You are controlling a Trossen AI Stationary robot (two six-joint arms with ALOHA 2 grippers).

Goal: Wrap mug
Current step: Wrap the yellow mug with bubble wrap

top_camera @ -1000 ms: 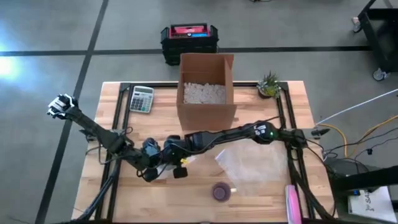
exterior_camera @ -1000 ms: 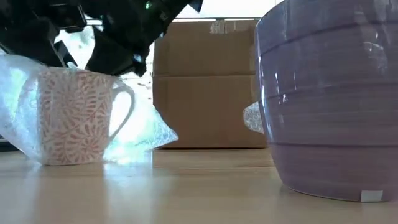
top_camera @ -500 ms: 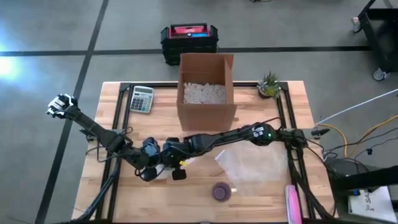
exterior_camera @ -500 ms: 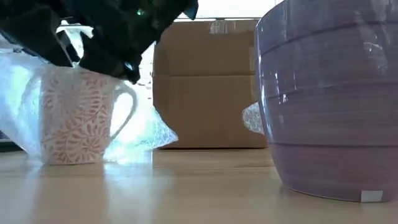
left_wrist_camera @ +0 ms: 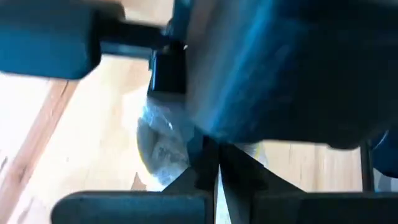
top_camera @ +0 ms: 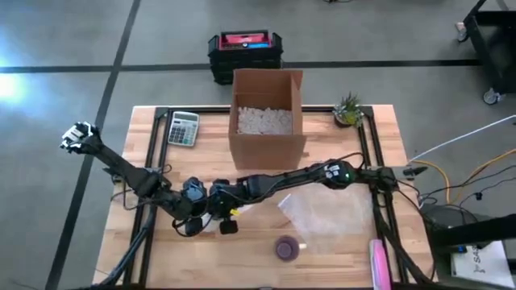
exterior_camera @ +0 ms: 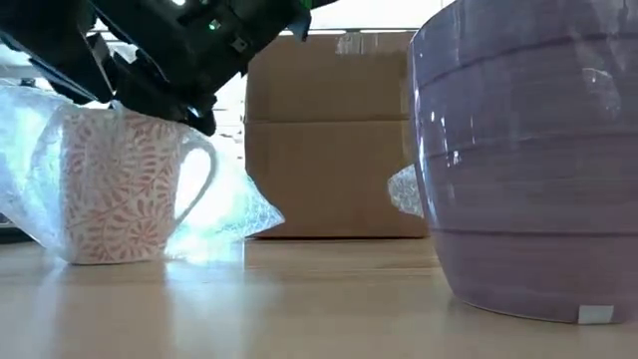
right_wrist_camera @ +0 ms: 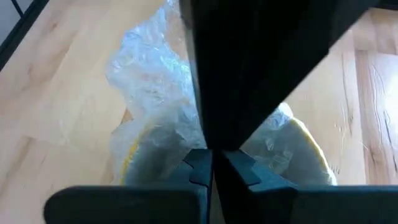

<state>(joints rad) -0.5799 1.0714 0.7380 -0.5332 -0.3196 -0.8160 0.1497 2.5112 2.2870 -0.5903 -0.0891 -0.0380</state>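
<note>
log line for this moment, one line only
task: wrap mug | both grippers over mug, shut on bubble wrap | stage: wrapping

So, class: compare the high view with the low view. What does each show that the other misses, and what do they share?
Only the high view shows the calculator, the potted plant and the packing fill inside the cardboard box. Only the low view shows the patterned mug upright, handle towards the box, with bubble wrap behind it. Both show the box, the purple cup and the arms over the mug.
</note>
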